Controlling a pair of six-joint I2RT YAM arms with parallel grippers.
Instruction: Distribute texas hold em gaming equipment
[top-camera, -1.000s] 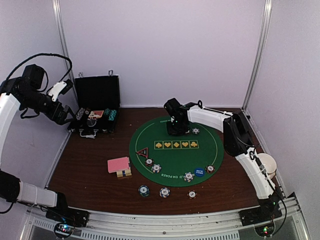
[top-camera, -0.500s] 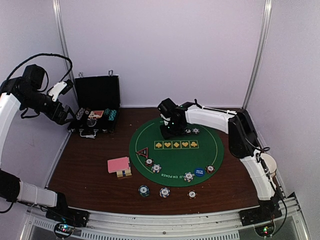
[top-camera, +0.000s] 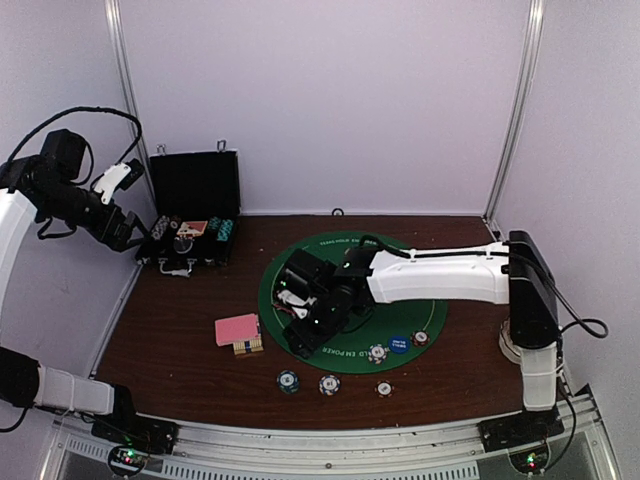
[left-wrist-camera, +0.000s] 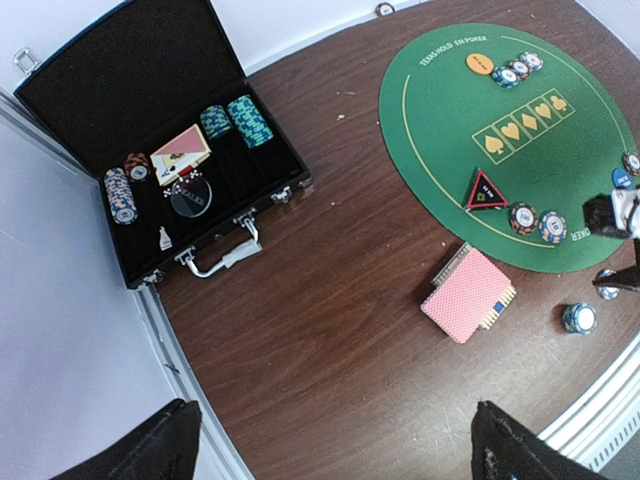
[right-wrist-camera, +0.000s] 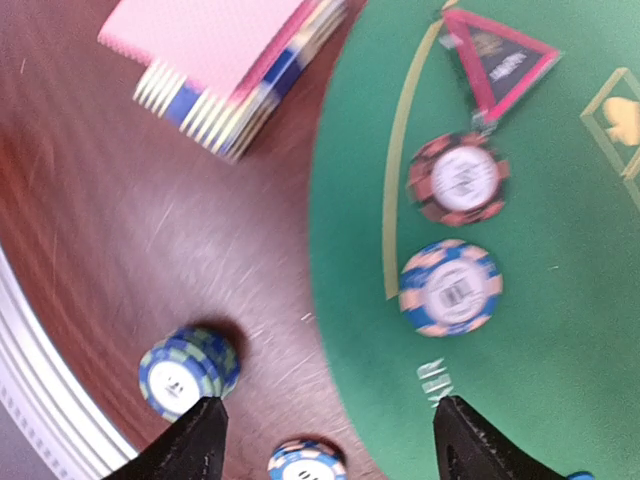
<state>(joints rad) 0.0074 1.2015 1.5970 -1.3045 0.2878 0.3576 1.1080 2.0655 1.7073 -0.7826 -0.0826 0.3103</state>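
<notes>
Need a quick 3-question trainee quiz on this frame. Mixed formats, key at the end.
1. True or false: the pink card deck lies on the green mat.
2. The right claw holds: A) a chip B) a card C) nothing.
3. Fill in: the ___ disc button sits beside three chips near the mat's far edge.
Key: 1 false, it lies on the bare table beside the mat. 2 C, it is open and empty. 3 orange.
</notes>
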